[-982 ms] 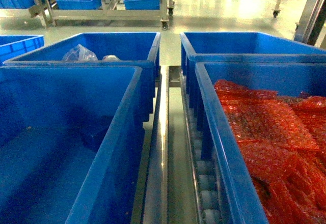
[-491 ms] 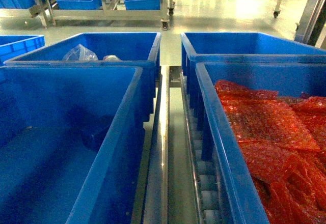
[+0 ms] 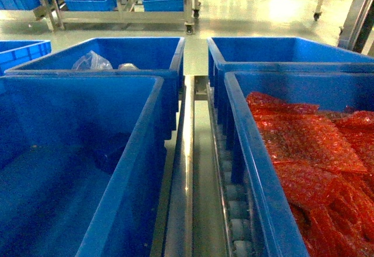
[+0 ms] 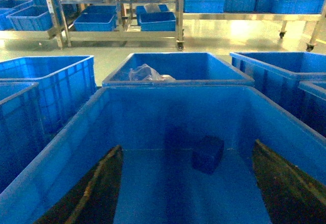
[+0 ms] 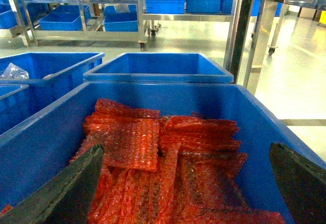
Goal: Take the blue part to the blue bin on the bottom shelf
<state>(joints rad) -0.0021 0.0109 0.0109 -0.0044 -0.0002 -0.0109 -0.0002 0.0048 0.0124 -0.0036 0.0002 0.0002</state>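
The blue part [image 4: 208, 154] is a small dark blue block lying on the floor of the large near-left blue bin [image 4: 61, 152], close to its far wall. It also shows in the head view as the blue part [image 3: 108, 152] inside that blue bin [image 3: 146, 152]. My left gripper [image 4: 186, 188] hangs open over this bin, short of the part, with dark fingers [image 4: 97, 188] at both sides and nothing between them. My right gripper [image 5: 186, 183] is open above red bubble-wrap bags [image 5: 168, 163]. The bins rest on the bottom shelf [image 3: 236, 210], whose white rollers show between them. Neither gripper appears in the head view.
A far-left bin [image 3: 117, 55] holds clear plastic bags [image 3: 90, 61]. An empty-looking bin [image 3: 280, 52] stands far right, and the near-right bin [image 3: 251, 152] holds the red bags. A steel rail [image 3: 187, 152] runs between the rows. Wheeled racks [image 3: 123, 11] with more bins stand across the floor.
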